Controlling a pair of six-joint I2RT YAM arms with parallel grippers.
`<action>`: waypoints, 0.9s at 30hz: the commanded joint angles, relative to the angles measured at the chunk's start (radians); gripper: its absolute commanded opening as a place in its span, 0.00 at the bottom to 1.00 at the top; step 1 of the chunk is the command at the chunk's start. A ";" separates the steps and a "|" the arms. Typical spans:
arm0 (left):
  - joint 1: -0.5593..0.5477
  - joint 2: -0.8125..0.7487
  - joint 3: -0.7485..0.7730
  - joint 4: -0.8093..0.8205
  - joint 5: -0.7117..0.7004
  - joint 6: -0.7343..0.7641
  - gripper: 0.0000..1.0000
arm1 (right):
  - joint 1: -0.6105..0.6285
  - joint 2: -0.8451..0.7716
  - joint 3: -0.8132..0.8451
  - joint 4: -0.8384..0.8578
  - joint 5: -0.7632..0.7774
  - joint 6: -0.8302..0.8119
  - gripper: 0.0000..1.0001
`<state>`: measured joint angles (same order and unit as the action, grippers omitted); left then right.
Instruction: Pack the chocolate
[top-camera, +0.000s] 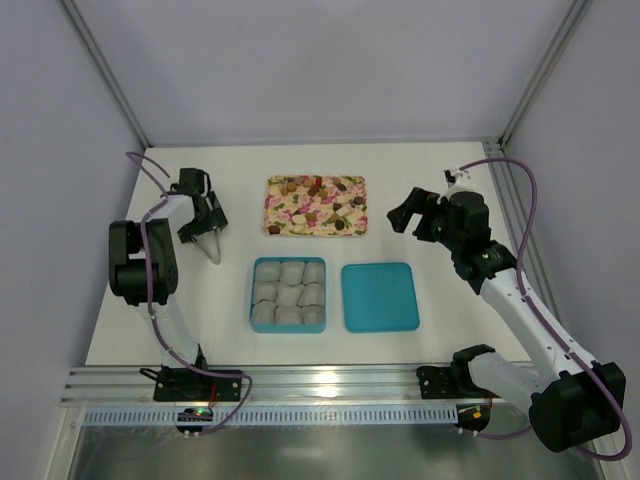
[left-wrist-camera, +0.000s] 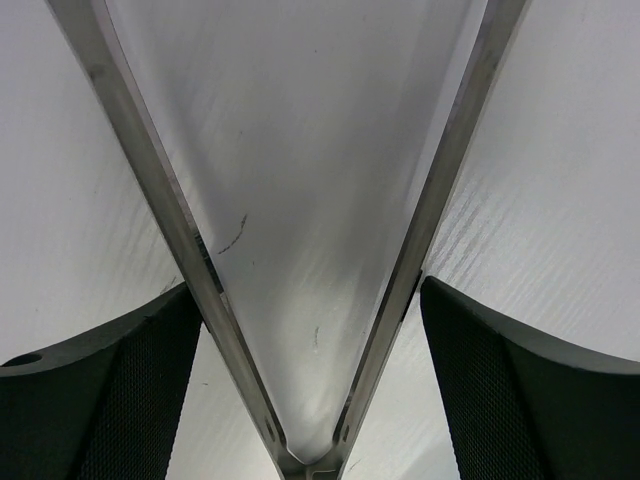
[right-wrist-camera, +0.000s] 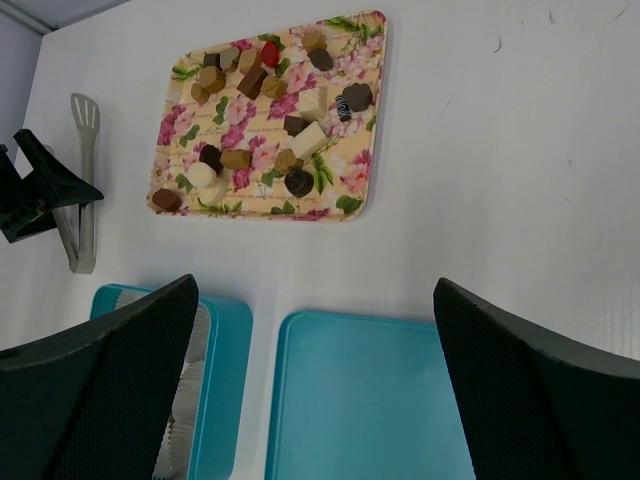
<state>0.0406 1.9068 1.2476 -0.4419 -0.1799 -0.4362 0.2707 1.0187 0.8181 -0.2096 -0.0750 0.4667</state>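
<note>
The chocolate (top-camera: 318, 195) is several small brown, tan and red pieces on a pink floral tray (top-camera: 272, 228) at the table's far middle; it also shows in the right wrist view (right-wrist-camera: 265, 110). My left gripper (top-camera: 203, 230) is open, low over metal tongs (top-camera: 211, 250) left of the tray. In the left wrist view its fingers (left-wrist-camera: 120, 400) stand on either side of the tongs (left-wrist-camera: 180, 220), close to their two arms near the hinge. My right gripper (top-camera: 405, 215) is open and empty, raised to the right of the tray and above the teal lid (right-wrist-camera: 370, 400).
A teal box (top-camera: 252, 300) filled with pale paper cups (top-camera: 288, 292) sits in front of the tray. The flat teal lid (top-camera: 380, 296) lies to its right. The metal frame posts stand at the far corners. The arm bases and a rail line the near edge.
</note>
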 joint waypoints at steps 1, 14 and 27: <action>-0.010 0.038 0.007 -0.046 0.003 -0.019 0.86 | -0.002 -0.020 -0.007 0.042 -0.014 0.010 1.00; -0.010 0.058 -0.002 -0.104 -0.007 -0.093 0.75 | -0.002 -0.019 -0.034 0.058 -0.032 0.027 1.00; -0.011 0.020 0.055 -0.196 -0.007 -0.099 0.46 | -0.002 -0.003 -0.048 0.076 -0.058 0.039 1.00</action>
<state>0.0334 1.9163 1.2793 -0.5358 -0.2089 -0.5243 0.2707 1.0195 0.7681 -0.1844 -0.1204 0.4995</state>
